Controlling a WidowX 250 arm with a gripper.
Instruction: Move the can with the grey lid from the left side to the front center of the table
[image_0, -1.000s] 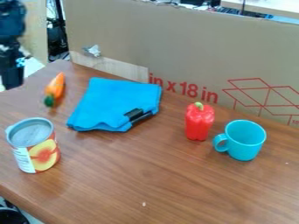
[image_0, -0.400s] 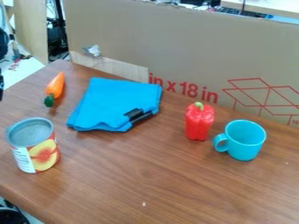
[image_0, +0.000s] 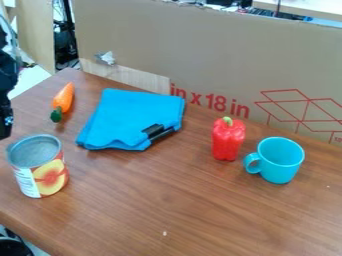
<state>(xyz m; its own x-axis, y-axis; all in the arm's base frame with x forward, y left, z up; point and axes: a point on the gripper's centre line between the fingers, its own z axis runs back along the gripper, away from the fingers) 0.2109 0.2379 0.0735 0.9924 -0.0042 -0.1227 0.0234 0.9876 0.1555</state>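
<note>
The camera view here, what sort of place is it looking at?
Probably a robotics lab or workshop: a black robot arm at the left edge, a big cardboard sheet standing behind the wooden table, and a toy-like carrot and red pepper set out.

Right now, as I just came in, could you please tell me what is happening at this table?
The robot's gripper is at the left edge of the picture, near the can and the orange carrot; neither is in its grasp. On the table, a black object lies on the folded blue cloth. The red pepper stands beside the turquoise cup.
</note>
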